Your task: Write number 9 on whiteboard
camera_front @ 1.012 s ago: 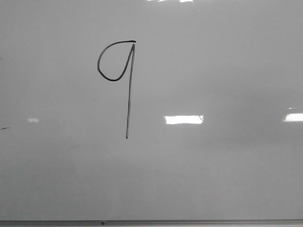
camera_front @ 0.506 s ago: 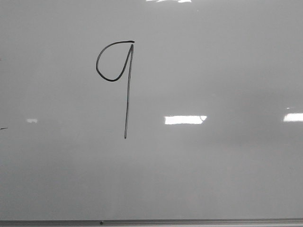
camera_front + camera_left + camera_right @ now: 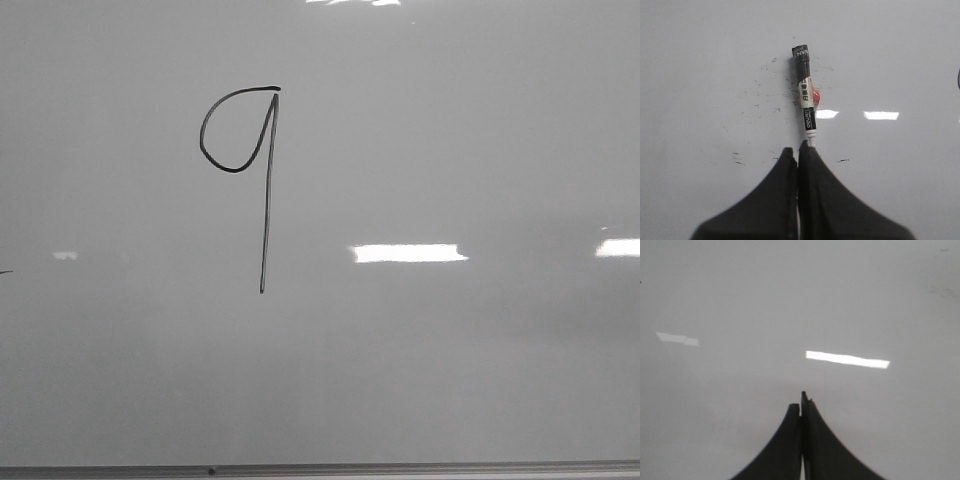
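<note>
The thin black hand-drawn number 9 sits complete, left of centre on the glossy pale whiteboard, so the left gripper, jaws clamped on the black-and-white marker, should lift straight off without smudging, while the right gripper stays pressed together, empty.

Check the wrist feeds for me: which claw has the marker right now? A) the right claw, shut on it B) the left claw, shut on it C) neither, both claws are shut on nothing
B: the left claw is shut on the marker, while the right claw is shut with nothing between its fingers.
</note>
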Available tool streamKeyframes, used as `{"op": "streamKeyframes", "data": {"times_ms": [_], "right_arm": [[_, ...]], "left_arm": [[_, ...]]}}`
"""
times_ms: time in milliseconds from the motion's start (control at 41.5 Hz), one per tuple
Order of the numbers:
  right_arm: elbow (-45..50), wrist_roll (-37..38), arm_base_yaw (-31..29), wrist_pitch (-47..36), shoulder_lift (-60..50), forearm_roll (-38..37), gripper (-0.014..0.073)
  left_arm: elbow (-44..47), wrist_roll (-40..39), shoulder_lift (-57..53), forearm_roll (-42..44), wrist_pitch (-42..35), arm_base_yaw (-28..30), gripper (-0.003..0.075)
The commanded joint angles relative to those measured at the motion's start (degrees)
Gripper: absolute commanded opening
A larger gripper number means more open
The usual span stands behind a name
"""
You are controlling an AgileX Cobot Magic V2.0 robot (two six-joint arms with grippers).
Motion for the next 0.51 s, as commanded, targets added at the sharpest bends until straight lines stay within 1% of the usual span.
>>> {"op": "streamKeyframes", "data": {"times_ms": [0, 120, 169, 289, 482], "right_arm": [[0.14, 0.59, -3.04, -4.75, -0.98, -0.87, -0.0069], [2.9, 0.67, -4.6, -4.78, -2.56, -0.87, -0.0069], [2.72, 0.72, -4.92, -1.93, -3.25, -0.87, -0.0069], [2.72, 0.72, -5.11, 1.14, -5.7, -0.87, -0.0069], [2.72, 0.72, -5.19, 1.66, -5.57, -0.87, -0.0069]], "left_arm": [[0.18, -0.63, -1.2, -0.17, -5.09, 0.08, -0.0019], [0.18, -0.63, -1.2, -0.17, -5.09, 0.08, -0.0019], [0.18, -0.63, -1.2, -0.17, -5.09, 0.08, -0.0019], [0.18, -0.63, -1.2, -0.17, -5.09, 0.08, -0.0019], [0.18, -0.63, -1.07, -0.17, -5.09, 0.08, -0.0019]]}}
